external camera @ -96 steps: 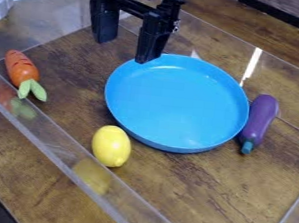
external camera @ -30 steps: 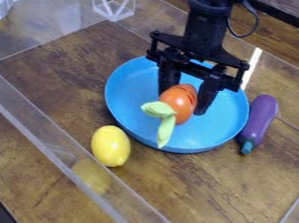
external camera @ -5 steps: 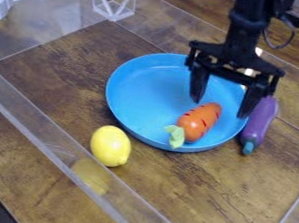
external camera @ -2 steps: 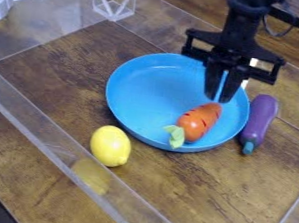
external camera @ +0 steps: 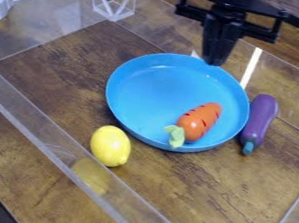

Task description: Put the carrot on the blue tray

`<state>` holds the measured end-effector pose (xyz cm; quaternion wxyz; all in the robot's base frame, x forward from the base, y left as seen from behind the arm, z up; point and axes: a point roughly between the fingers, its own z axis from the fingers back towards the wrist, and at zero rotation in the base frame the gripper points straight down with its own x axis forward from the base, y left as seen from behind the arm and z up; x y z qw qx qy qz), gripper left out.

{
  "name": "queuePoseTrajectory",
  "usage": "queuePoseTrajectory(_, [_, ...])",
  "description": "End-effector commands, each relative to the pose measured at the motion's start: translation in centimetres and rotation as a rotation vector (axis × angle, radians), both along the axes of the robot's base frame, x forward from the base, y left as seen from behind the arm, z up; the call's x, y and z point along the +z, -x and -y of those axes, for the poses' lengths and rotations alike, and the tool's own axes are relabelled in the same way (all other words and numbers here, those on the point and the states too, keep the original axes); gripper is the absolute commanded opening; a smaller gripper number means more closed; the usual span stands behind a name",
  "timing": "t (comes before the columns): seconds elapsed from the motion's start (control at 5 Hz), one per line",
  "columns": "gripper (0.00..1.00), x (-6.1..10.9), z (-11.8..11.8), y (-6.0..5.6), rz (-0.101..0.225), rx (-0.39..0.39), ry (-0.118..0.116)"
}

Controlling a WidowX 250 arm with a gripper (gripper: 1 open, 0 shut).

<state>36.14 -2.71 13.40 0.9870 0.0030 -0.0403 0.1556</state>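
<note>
The carrot lies inside the blue tray, and the end effector above is pressed together, empty.

Lemon: yellow, on wooden surface. Eggplant: purple, lying at right. Clear panel: along near-left edge.
</note>
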Motion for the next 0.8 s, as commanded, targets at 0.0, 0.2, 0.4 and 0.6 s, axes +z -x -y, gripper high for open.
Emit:
queuePoseTrajectory(0.0, [0.0,3.1,-0.9,0.9,0.077,0.002,-0.004])
queuePoseTrajectory(0.2, [0.0,1.2,-0.7,0.8,0.063,-0.011,-0.014])
queuePoseTrajectory(0.4, [0.0,-0.4,-0.5,0.8,0.051,-0.026,-0.024])
queuePoseTrajectory(0.6, [0.0,-1.8,-1.5,0.8,0.04,-0.084,-0.028])
